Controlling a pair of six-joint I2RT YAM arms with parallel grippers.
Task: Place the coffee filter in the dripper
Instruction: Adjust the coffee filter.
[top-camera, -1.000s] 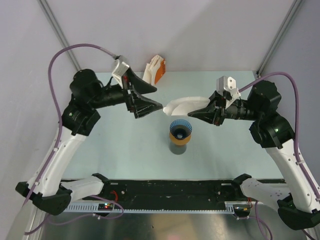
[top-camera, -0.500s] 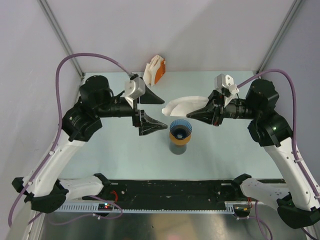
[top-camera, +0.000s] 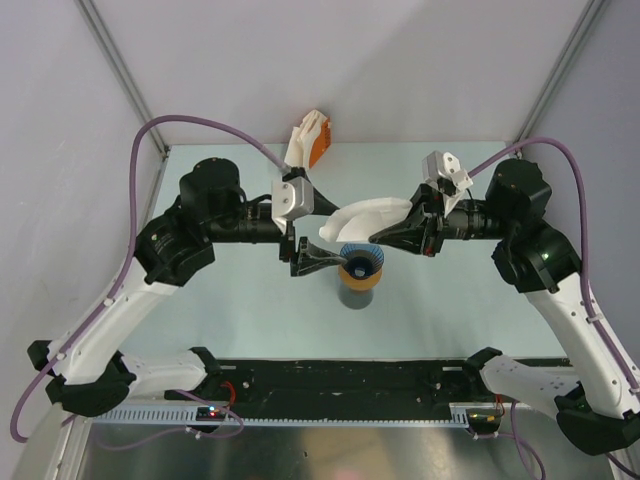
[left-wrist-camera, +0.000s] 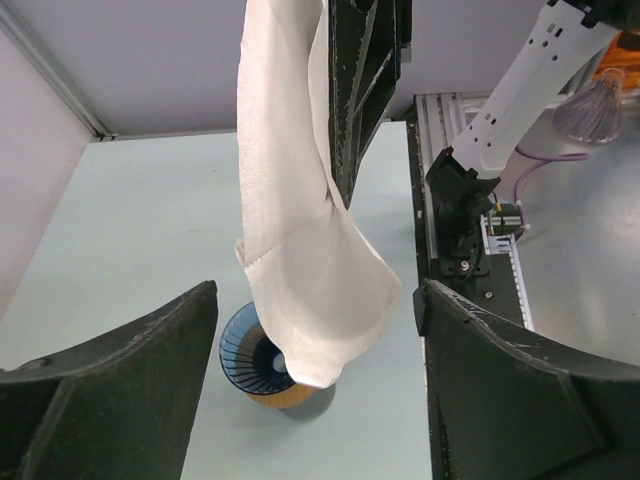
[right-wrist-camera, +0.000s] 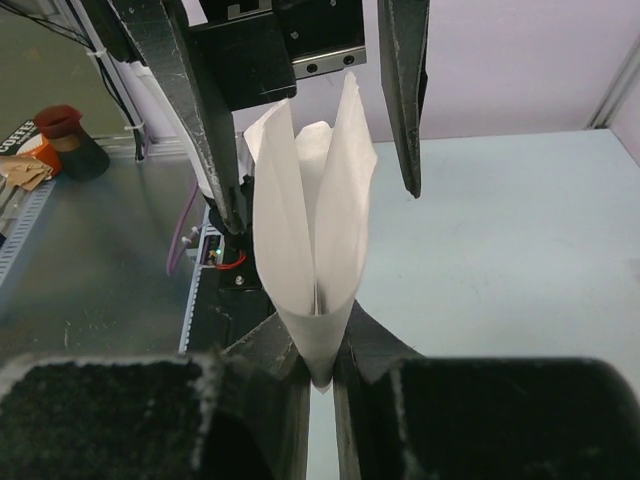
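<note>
The blue ribbed dripper stands on an orange ring on a dark grey cup at the table's middle. My right gripper is shut on the narrow end of the white coffee filter and holds it in the air, just above and behind the dripper. My left gripper is open, with one finger on each side of the filter's free end. In the left wrist view the filter hangs over the dripper. In the right wrist view the filter is pinched at the right gripper.
An orange and white object lies at the table's far edge. A black rail runs along the near edge between the arm bases. Grey walls and metal posts close in the back and sides.
My left gripper has swung right and back, staying open, and now straddles the filter beside the dripper. My right gripper has shifted the filter slightly left, closer over the dripper.
</note>
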